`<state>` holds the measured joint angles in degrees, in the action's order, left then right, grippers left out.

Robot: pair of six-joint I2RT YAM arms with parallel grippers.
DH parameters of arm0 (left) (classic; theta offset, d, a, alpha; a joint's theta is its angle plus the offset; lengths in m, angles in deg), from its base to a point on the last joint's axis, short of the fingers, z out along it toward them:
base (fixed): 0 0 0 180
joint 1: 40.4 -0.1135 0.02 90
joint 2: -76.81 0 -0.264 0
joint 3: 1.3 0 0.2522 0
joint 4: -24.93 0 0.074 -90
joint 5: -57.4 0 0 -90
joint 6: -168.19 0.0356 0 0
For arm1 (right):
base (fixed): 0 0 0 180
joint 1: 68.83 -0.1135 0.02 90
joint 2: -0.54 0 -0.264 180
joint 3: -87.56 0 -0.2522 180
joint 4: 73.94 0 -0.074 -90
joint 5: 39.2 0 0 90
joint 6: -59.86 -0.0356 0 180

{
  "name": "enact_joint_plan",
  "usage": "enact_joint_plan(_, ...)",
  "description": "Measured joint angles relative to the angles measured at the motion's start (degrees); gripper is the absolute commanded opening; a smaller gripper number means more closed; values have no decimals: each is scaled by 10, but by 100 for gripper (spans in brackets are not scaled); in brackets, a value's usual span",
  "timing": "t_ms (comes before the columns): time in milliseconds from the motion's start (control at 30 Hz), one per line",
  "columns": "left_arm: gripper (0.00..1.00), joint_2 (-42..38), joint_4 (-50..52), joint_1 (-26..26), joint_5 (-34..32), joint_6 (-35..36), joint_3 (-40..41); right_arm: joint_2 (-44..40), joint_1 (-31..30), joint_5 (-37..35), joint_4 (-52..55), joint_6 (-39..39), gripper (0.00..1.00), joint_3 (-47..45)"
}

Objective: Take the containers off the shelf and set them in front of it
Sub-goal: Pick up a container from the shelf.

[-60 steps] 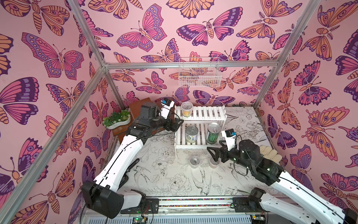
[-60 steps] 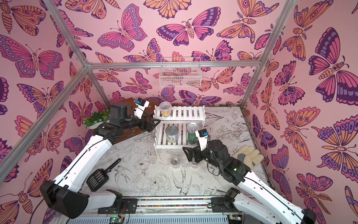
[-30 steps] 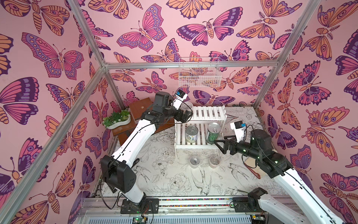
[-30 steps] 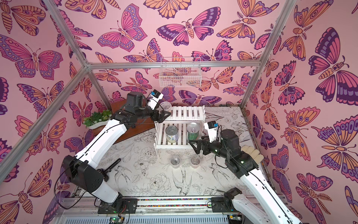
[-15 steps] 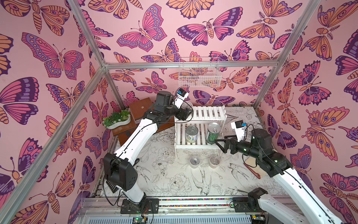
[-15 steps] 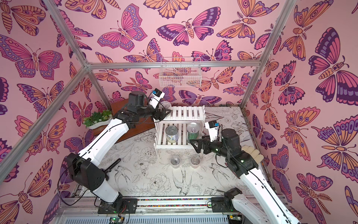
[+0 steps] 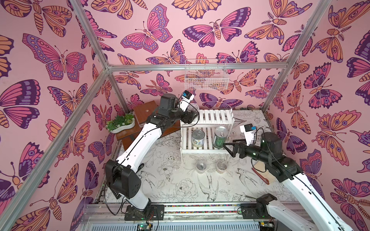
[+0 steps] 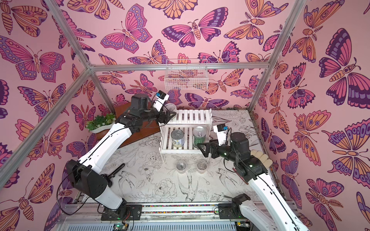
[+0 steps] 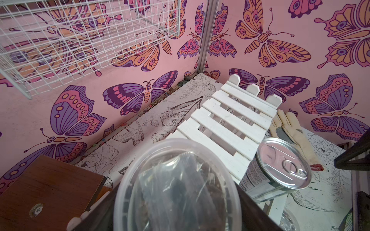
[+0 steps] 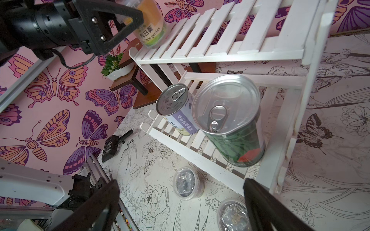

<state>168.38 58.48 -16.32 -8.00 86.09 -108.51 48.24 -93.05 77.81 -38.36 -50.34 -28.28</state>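
Note:
The white two-tier shelf [image 7: 212,116] [image 8: 190,118] stands at the back of the table. At the left end of its top tier, my left gripper [image 7: 192,112] [image 8: 170,113] is shut on a clear tub [image 9: 176,186] with a yellow label [image 10: 151,30], which leans a little. The pale-labelled can [image 7: 198,138] [image 10: 176,108] and the green-striped can [image 7: 220,138] [image 10: 230,120] stand on the lower tier. My right gripper [image 7: 228,149] [image 10: 181,181] is open just in front of the green can, touching nothing. Two more clear tubs [image 7: 201,167] [image 7: 221,166] sit on the table before the shelf.
A brown stepped stand [image 7: 144,112] with a white planter [image 7: 120,125] is left of the shelf. A wire basket [image 7: 206,77] hangs on the back wall. A pale glove [image 8: 260,158] and a red-handled tool [image 7: 260,176] lie right; a black scoop [image 8: 114,172] lies left.
My left gripper has closed on the tub at the top tier's left end. My right gripper has edged closer to the green-striped can, still open.

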Motion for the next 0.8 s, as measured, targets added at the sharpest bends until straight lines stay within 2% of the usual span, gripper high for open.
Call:
enact_joint_plan(300, 71, -134, -4, 16, -19, -12, 93, 0, 6, 8, -2, -6, 99, 0)
enact_joint_plan(800, 70, -358, 7, 124, -132, -48, 332, -20, 6, 16, 5, -6, 99, -18)
